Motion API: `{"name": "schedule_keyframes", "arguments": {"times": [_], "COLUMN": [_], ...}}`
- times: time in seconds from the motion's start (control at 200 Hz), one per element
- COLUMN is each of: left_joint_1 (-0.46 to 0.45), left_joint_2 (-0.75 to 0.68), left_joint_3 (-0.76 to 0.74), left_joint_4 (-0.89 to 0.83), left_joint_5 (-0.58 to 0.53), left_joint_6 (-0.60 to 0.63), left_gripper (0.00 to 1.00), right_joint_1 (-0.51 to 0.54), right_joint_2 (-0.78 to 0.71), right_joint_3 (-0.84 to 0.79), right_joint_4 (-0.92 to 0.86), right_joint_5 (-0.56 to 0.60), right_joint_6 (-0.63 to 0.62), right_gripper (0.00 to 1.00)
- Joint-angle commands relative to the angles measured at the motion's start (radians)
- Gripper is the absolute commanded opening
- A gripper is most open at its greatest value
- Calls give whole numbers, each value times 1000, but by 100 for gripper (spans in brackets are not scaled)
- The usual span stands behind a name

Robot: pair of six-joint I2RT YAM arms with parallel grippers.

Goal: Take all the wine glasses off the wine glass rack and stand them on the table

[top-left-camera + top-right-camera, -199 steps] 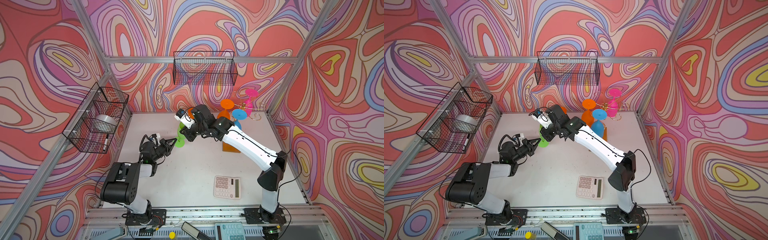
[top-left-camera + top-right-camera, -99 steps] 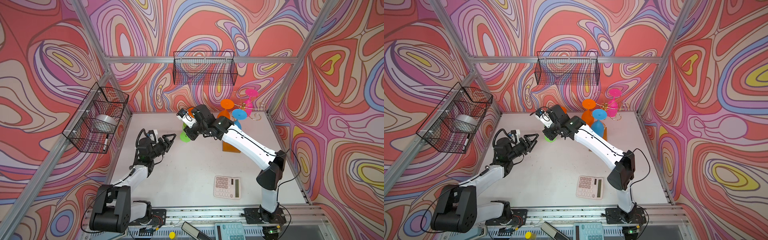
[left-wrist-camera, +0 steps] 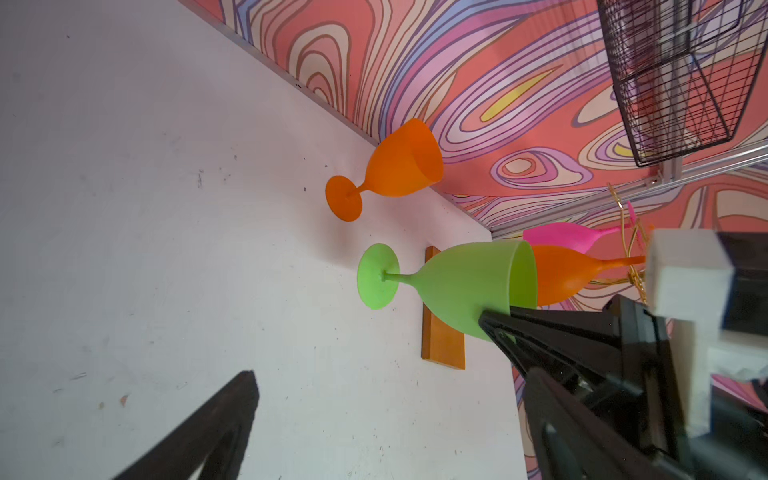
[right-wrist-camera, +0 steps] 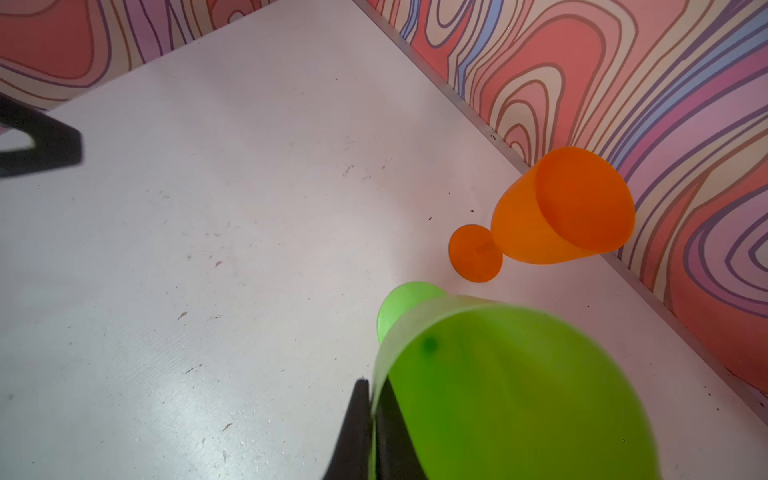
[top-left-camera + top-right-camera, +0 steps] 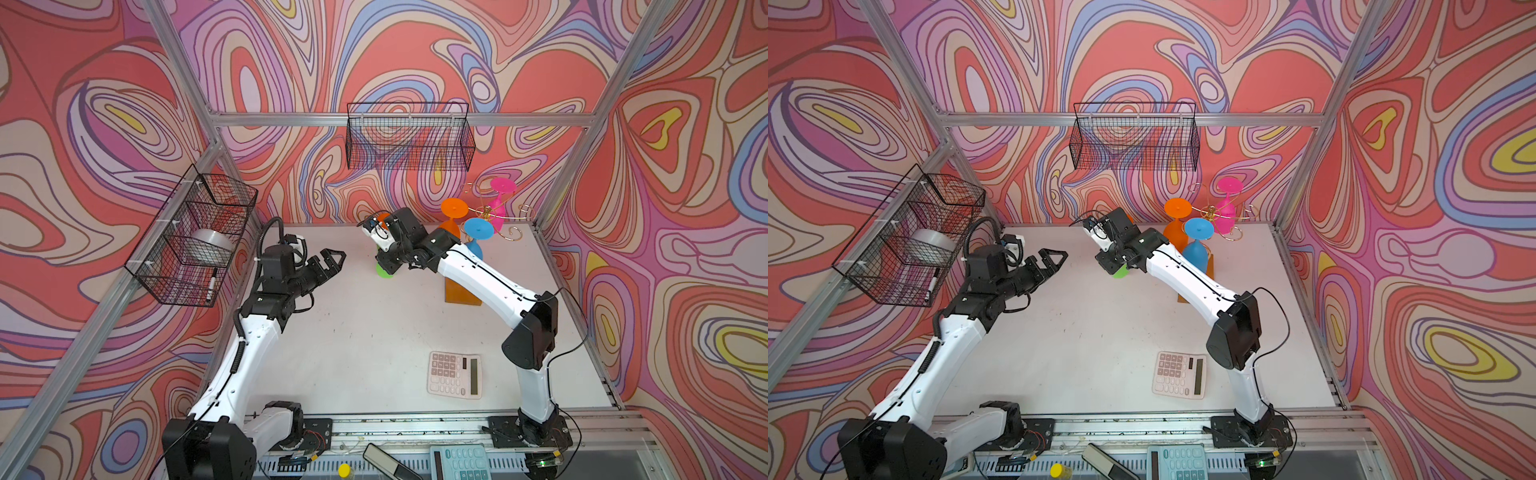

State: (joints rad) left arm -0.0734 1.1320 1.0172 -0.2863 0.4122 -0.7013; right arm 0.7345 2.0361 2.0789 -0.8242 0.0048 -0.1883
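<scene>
The green wine glass [image 4: 498, 395] hangs upright from my right gripper [image 4: 374, 386], which is shut on its rim. Its foot [image 3: 378, 276] is at or just above the table; I cannot tell which. In both top views only its green foot [image 5: 384, 270] [image 5: 1120, 272] shows under that gripper [image 5: 386, 259]. My left gripper [image 5: 330, 261] [image 3: 365, 347] stands open and empty, well left of the glass. The wine glass rack [image 5: 488, 214], gold wire on an amber base [image 3: 442, 328], carries an orange [image 5: 453, 207], a blue [image 5: 478, 228] and a pink glass [image 5: 502, 186].
A second orange glass [image 4: 557, 208] stands upright by the back wall, close behind the green one. A pink calculator [image 5: 455, 374] lies at the front right. Black wire baskets hang on the back wall [image 5: 409, 137] and the left wall [image 5: 191, 237].
My left gripper has opened, let go of the green glass and drawn back to the left as its arm rose. The right gripper keeps the glass and has shifted slightly right.
</scene>
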Motion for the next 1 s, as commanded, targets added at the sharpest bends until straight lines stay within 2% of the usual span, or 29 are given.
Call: {"name": "schedule_keyframes", "arguments": {"times": [0.0, 0.15, 0.245, 0.486, 0.631, 0.997], "left_joint_1": [-2, -3, -3, -2, -2, -2], "left_joint_2": [-1, 13, 12, -75, -107, -109], "left_joint_3": [89, 174, 168, -13, -64, -75], "left_joint_4": [-192, -238, -218, -16, 57, 65], "left_joint_5": [-92, -184, -212, -188, -166, -152], "left_joint_6": [168, 270, 312, 365, 371, 372], "left_gripper": [100, 100, 100, 98, 97, 97], "right_joint_1": [-18, -36, -43, -70, -80, -97], "right_joint_2": [28, 33, 37, 73, 93, 149], "right_joint_3": [45, 40, 34, 76, 92, 141], "right_joint_4": [6, 19, 27, 18, 14, 10], "right_joint_5": [10, -14, -19, -44, -56, -76], "right_joint_6": [-2, 15, 18, 21, 26, 38], "right_gripper": [0, 0, 0, 0, 0, 0]}}
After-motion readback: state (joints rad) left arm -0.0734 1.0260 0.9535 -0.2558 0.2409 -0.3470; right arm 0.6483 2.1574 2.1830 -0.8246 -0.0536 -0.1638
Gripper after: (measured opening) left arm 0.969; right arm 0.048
